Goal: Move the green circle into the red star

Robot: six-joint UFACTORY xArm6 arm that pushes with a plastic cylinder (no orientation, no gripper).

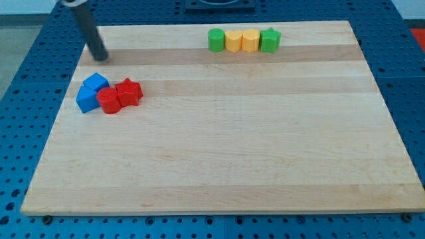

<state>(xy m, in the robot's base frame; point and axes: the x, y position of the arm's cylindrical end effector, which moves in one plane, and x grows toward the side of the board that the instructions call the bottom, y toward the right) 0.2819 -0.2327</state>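
Note:
The green circle [216, 40] sits at the view's top, leftmost in a row of touching blocks. The red star [129, 91] lies at the view's left, touching a red round block [109, 101]. My tip [99, 58] rests on the board at the view's upper left, above the left cluster and far left of the green circle.
Two yellow blocks [234, 40] [250, 40] and a green star [269, 40] continue the top row. A blue cube [96, 83] and a second blue block [85, 99] touch the red round block. The wooden board [226, 146] lies on a blue perforated table.

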